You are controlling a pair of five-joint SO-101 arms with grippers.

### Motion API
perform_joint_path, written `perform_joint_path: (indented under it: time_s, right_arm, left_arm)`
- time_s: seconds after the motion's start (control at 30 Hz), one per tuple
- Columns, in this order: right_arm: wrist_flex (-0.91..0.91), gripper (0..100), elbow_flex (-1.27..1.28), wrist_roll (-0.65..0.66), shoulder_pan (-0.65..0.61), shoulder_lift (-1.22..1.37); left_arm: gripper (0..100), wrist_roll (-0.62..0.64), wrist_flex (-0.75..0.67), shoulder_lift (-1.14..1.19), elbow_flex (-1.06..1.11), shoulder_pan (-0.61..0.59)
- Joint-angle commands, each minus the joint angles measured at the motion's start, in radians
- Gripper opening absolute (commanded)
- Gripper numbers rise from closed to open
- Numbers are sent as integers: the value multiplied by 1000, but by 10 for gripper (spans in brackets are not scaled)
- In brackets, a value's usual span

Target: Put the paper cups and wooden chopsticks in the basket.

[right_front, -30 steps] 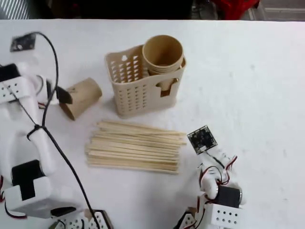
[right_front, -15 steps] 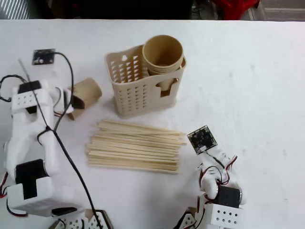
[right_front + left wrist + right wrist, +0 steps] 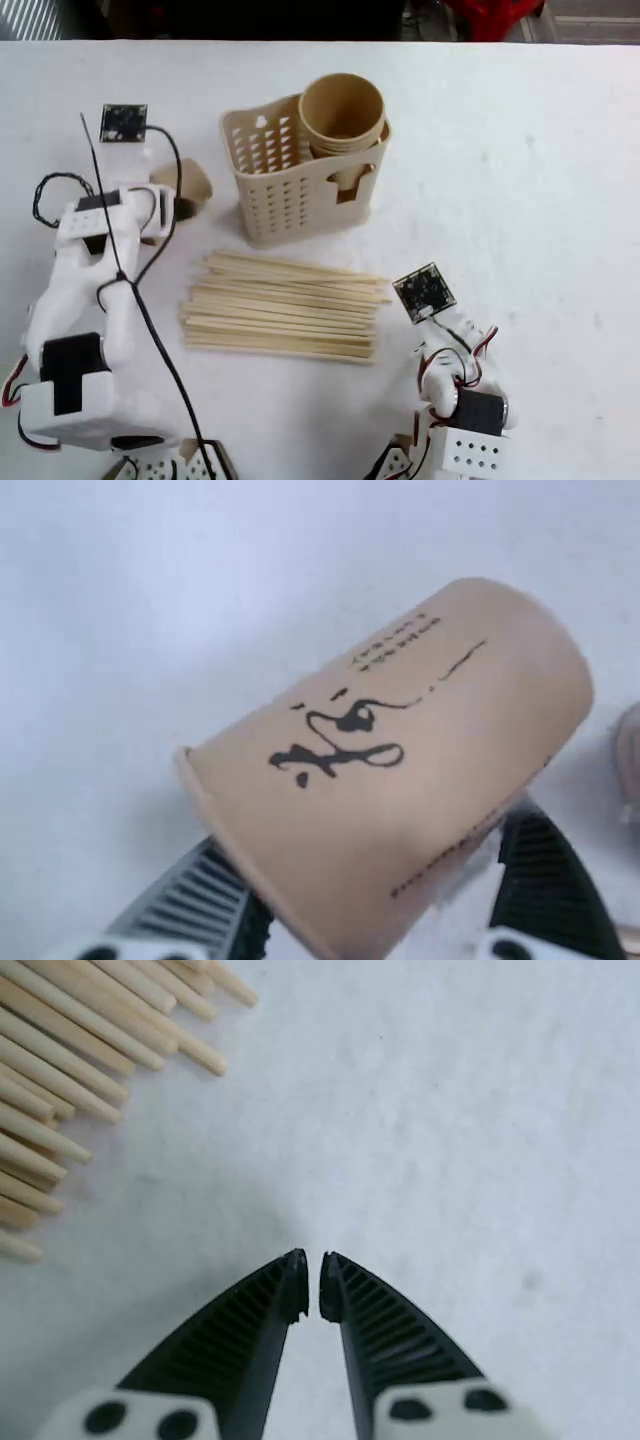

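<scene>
Left gripper (image 3: 372, 905) is open around a tan paper cup (image 3: 390, 770). It's a smooth cone tipped on its side with black scribbles on the wall, and the ribbed black jaws are on either side of it. The slotted beige plastic basket (image 3: 290, 195) sits near that gripper, with more cups (image 3: 342, 108) stacked inside. Right gripper (image 3: 312, 1288) is pinched nearly closed on nothing, and the round wooden chopsticks (image 3: 60, 1070) lie just ahead of its tips on the white table (image 3: 450, 1110).

- A black, brush-like scrawl is running across the side of the paper cup (image 3: 390, 770); it is not forming letters that can be read.
- Short lines of small print are sitting above and below it, too small to make out.
</scene>
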Motion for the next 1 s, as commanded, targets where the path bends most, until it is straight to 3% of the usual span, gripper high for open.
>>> perform_joint_path:
  time_s: [0.0,0.13,0.33,0.47,0.63,0.73,0.83,0.97]
  right_arm:
    - [5,42,8,12,-7,-4]
    - [5,42,8,12,-5,-4]
    - [5,42,8,12,-5,-4]
    - [5,42,8,12,-5,-4]
    - [5,42,8,12,-8,-4]
    - [5,42,8,12,-8,-4]
    - [5,42,8,12,-8,-4]
    - [5,42,8,12,-7,-4]
  left_arm:
    - [206,5,-54,-16,5,33]
    - [70,3,-54,-19,-8,39]
    - [31,3,28,-21,-92,38]
    - [20,3,267,-21,-285,38]
    - [20,3,698,-21,-729,68]
    - [20,-8,948,-19,-1096,143]
    - [20,-71,1140,-12,-1464,300]
    - [20,-94,1140,-21,-1585,524]
